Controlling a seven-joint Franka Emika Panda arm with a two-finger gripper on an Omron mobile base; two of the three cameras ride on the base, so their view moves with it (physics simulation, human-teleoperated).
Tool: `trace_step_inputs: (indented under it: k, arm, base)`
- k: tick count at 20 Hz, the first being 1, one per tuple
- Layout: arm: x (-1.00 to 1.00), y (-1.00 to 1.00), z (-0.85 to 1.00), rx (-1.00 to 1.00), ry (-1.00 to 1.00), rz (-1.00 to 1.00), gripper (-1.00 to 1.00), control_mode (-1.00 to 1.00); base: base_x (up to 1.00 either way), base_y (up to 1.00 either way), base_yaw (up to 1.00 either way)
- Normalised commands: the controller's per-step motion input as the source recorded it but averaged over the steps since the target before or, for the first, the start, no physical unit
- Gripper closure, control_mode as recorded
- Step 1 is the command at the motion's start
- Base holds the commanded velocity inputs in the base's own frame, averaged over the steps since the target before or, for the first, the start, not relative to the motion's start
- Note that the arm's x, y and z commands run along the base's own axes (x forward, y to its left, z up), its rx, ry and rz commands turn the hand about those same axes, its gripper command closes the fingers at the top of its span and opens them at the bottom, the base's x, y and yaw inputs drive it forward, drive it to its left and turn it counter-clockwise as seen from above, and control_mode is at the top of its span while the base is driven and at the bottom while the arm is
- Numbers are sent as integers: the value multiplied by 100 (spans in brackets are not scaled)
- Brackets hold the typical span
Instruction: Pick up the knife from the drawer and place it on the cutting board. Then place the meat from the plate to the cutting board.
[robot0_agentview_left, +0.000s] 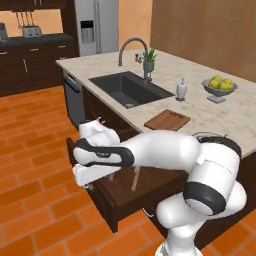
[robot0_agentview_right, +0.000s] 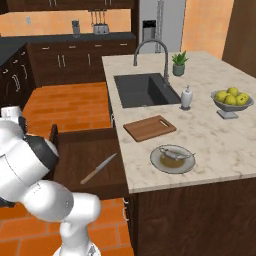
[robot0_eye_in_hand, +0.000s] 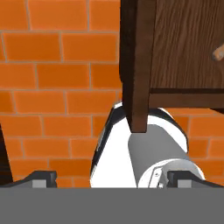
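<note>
The drawer (robot0_agentview_right: 90, 155) is seen pulled out from the island, open toward the orange brick floor (robot0_agentview_left: 30, 165). The knife (robot0_agentview_right: 98, 169) lies flat on the drawer bottom, set diagonally, light brown handle toward the near corner and blade toward the island. From the left base view the knife (robot0_agentview_left: 135, 179) is only partly made out, as a pale streak below the forearm; the rest is covered by the arm. In the hand view just the end of the handle (robot0_eye_in_hand: 217, 52) is caught at the right edge, cut off by the frame.

The gripper (robot0_eye_in_hand: 113, 178) is recorded with its jaws at full spread and nothing between them; the two dark fingertips (robot0_eye_in_hand: 40, 178) sit low in the hand view, over the drawer's outer corner (robot0_eye_in_hand: 136, 65) and the floor, clear of the knife. In the left base view the hand (robot0_agentview_left: 92, 155) is seen over the drawer's front, but the fingers cannot be resolved there.

The cutting board (robot0_agentview_right: 149, 128) lies bare on the marble counter (robot0_agentview_right: 220, 140), between the sink (robot0_agentview_right: 142, 90) and the plate (robot0_agentview_right: 173, 159). The meat (robot0_agentview_right: 175, 153) rests on the plate; its shape is too small to be read clearly.
</note>
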Motion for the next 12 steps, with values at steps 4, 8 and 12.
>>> trace_step_inputs:
  k: [4,8,12]
  arm:
    - [30,-100,55,-2,4,-27,-100,-100]
    - [36,-100,2,-2,15,-32,-100,-100]
    - [72,-100,-27,-8,27,-37,-100,-100]
  base:
    - [0,0,0]
    - [0,0,0]
    - [0,0,0]
